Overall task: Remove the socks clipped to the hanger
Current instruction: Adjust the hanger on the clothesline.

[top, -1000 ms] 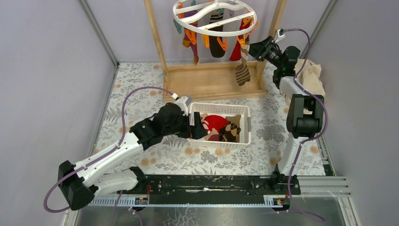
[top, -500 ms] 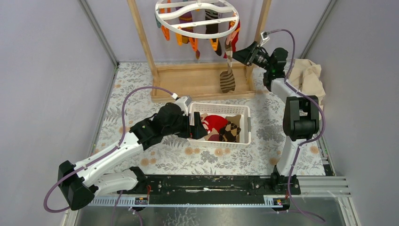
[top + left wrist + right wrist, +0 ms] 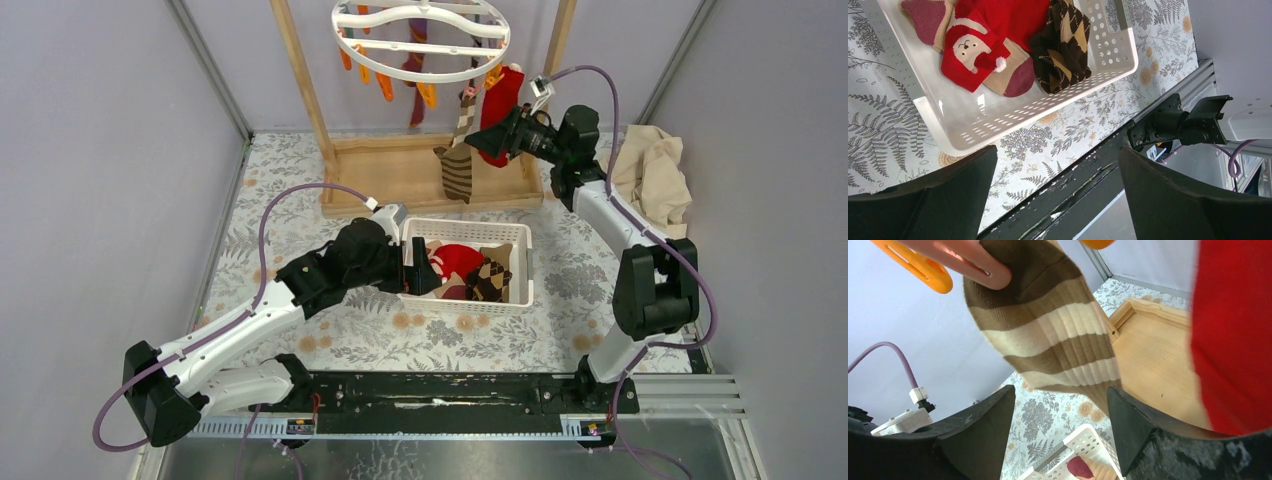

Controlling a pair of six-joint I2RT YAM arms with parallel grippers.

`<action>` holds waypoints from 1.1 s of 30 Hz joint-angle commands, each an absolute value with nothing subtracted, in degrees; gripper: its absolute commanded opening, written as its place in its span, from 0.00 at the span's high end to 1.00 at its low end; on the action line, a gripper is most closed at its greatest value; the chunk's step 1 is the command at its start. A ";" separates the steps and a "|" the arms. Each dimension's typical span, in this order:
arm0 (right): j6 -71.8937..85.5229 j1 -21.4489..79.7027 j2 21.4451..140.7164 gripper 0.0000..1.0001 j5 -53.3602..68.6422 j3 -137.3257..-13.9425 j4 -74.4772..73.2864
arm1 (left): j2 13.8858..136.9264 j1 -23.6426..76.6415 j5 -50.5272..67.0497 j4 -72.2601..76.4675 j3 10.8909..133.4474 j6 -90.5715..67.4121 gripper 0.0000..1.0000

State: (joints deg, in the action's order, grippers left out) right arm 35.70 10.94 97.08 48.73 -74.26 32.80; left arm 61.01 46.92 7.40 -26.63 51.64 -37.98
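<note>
Right tool [image 3: 492, 135] is raised to the hanger [image 3: 420, 78]. Its 2 fingers are spread apart, and the brown-striped sock [image 3: 1058, 335] hangs down into the gap between them. We see no pinch on the fabric, and in the right wrist view the sock's lower end passes behind 1 finger. That sock is held at its top by a pink clip [image 3: 963, 260], with an orange clip [image 3: 913, 267] just beside it. A plain red sock [image 3: 497, 105] hangs next to the striped one, close against the tool. We make out another sock [image 3: 418, 105] under the white ring further left. The hanger hangs inside the wooden rack [image 3: 300, 90], above the rack's base.

Left tool [image 3: 1057, 155] hovers low at the left edge of the white basket [image 3: 522, 290], fingers wide apart and holding nothing. In the basket we count at least 3 socks, all touching:
- a red sock with a white figure [image 3: 968, 55]
- a tan sock with a maroon toe [image 3: 1008, 75]
- a brown argyle sock [image 3: 1063, 50]

The basket sits on the floral counter [image 3: 560, 270], and a tan cloth [image 3: 655, 170] lies near the counter's right edge.
</note>
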 commanded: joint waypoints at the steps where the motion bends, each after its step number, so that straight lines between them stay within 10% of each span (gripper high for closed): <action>1: 29.52 13.05 95.60 0.25 45.06 -75.75 28.48 | 60.70 47.37 8.04 -24.26 51.62 -37.95 0.01; 19: 18.66 16.09 80.21 0.27 26.33 -69.21 18.04 | 59.77 47.35 8.04 -24.11 50.76 -38.19 0.01; 33: 19.30 9.62 91.99 0.21 15.70 -70.58 32.07 | 58.47 47.37 7.60 -26.22 51.97 -37.85 0.01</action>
